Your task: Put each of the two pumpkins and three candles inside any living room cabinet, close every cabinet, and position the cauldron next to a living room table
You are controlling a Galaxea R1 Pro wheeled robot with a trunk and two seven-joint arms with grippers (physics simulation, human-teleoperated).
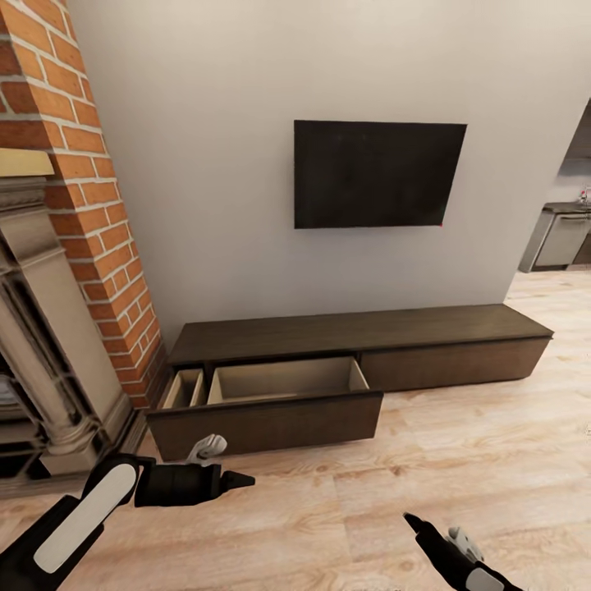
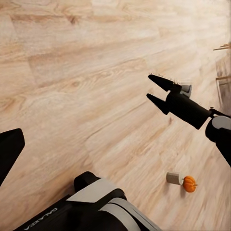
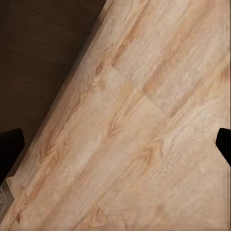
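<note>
1. At the far left stood one brick fireplace (image 1: 57,246). It had no part in the task.
2. The left gripper (image 1: 238,480) hovered low over the wooden floor (image 1: 460,427), just in front of the cabinet's left end. It carried nothing. Seen side-on, I could not tell whether its jaws were together or apart.
3. One cabinet (image 1: 353,328) ran along the wall. One drawer (image 1: 263,423) was pulled out, showing two pale compartments, one narrow and one wide. Both looked empty as far as could be seen. The front to its right was closed.
4. One dark screen (image 1: 377,174) hung on the wall above.
5. The right gripper (image 2: 150,87) hung over bare floor with its jaws apart and nothing between them.
6. In the left wrist view, one pumpkin (image 2: 189,183) lay on the floor, lower in the picture than the right gripper. Just beside it was one small grey cylinder (image 2: 174,178), possibly a candle, though too small to be sure. Where they lay relative to the cabinet could not be told.
7. The step in hand seemed to be fetching: the drawer was ready and both grippers were empty. The next move likely called for turning toward the pumpkin, lowering an open gripper around it, and carrying it to the wide compartment. No cauldron had been placed yet, and the drawer would need shutting afterwards.
</note>
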